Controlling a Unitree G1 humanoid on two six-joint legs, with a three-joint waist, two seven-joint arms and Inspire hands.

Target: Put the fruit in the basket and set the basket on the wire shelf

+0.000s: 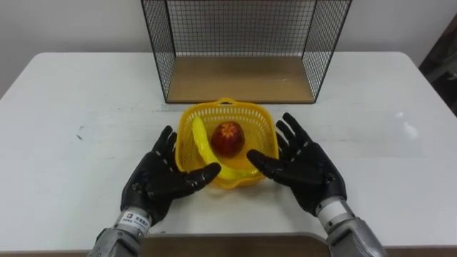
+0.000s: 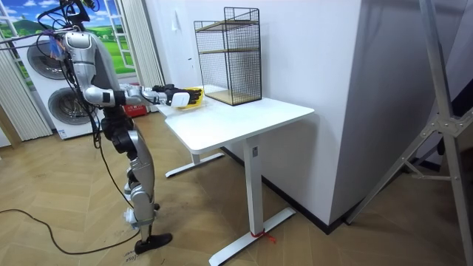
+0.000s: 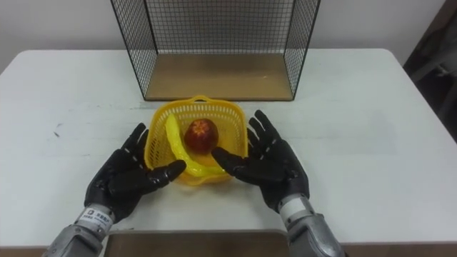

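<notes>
You have the yellow basket (image 1: 258,125) sitting on the white tabletop (image 1: 71,107), just in front of the wire shelf (image 1: 243,36) and not touching it. The shelf's wooden board (image 1: 241,78) lies directly behind the basket.

Both fruits are already inside. A red apple (image 1: 228,138) rests near the middle. A banana (image 1: 201,143) curves down the basket's left side and along its near edge.

Your left robot hand (image 1: 158,182) is at the basket's near-left corner and your right robot hand (image 1: 303,168) at its near-right, with the basket between them. Both are released: fingers straight and spread, wrapped round nothing. Each thumb reaches inward to the basket's near rim, but you cannot tell from these views whether either one actually presses on it.

In the room view the robot stands upright at the end of the tabletop on the room view's left. Both arms stretch forward over the tabletop toward the basket.
</notes>
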